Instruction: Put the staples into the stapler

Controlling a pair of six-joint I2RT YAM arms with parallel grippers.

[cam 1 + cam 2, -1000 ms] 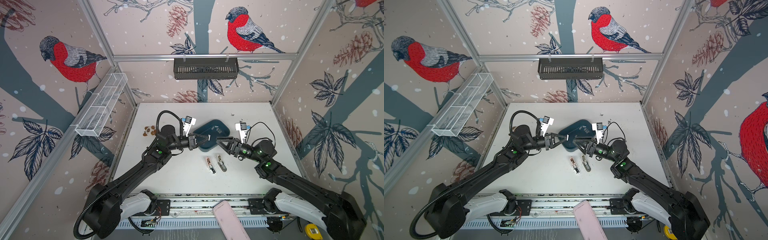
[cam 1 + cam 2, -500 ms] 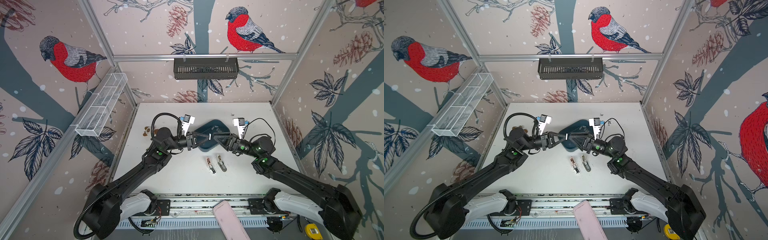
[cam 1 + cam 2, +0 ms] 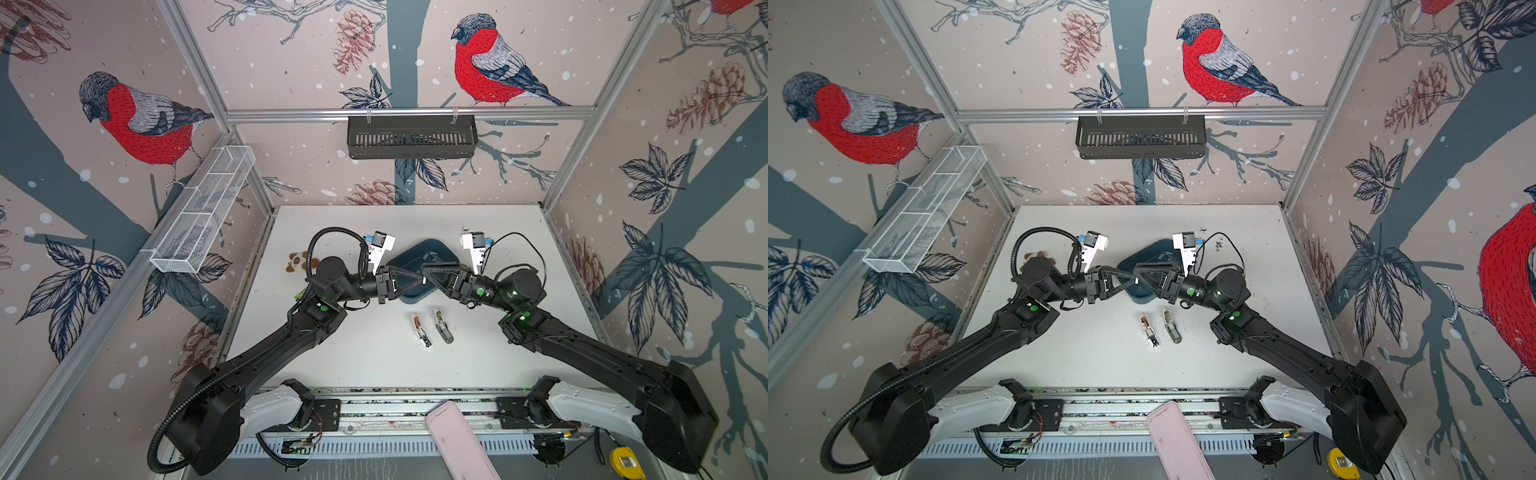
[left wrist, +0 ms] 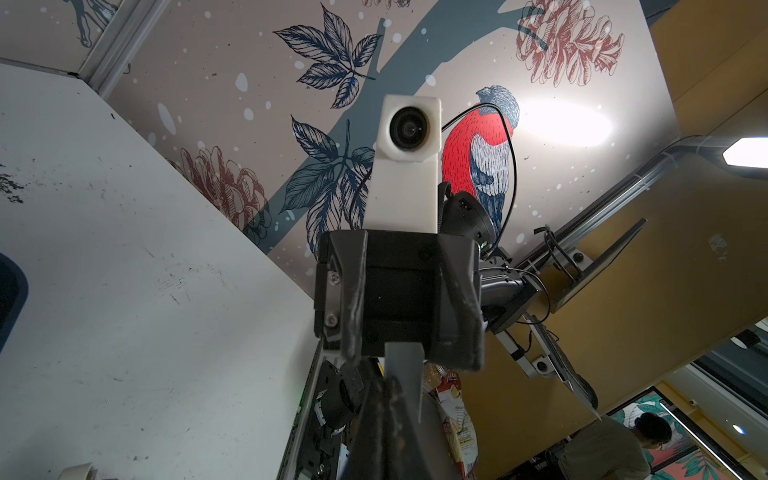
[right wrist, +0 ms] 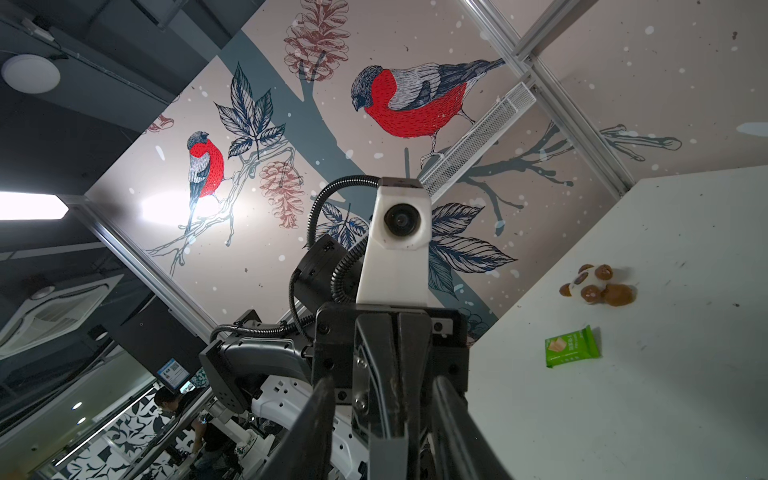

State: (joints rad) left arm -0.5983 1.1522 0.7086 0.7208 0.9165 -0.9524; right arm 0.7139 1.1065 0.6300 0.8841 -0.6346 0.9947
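Observation:
Both grippers meet tip to tip above the dark blue tray (image 3: 419, 254). My left gripper (image 3: 417, 273) (image 3: 1130, 279) is shut on one of the staples, a thin flat grey strip (image 4: 403, 365) (image 5: 390, 457) that sticks out past its tips. My right gripper (image 3: 426, 271) (image 5: 384, 386) is open. Its fingers (image 4: 459, 307) stand on either side of the strip and the left fingertips, with a gap on each side. Two mini staplers lie side by side on the white table in both top views, a pinkish one (image 3: 420, 330) (image 3: 1148, 330) and a grey one (image 3: 443, 326) (image 3: 1172, 326), in front of both grippers.
A panda toy (image 3: 299, 262) (image 5: 596, 286) and a green packet (image 5: 572, 347) lie on the table behind the left arm. A black basket (image 3: 411, 137) hangs on the back wall and a wire basket (image 3: 203, 208) on the left wall. A pink object (image 3: 457, 440) sits at the front rail.
My right gripper has moved left to the left gripper's tips, now straddles the strip, and its fingers have narrowed. The left gripper has stayed shut on the strip and drifted slightly right.

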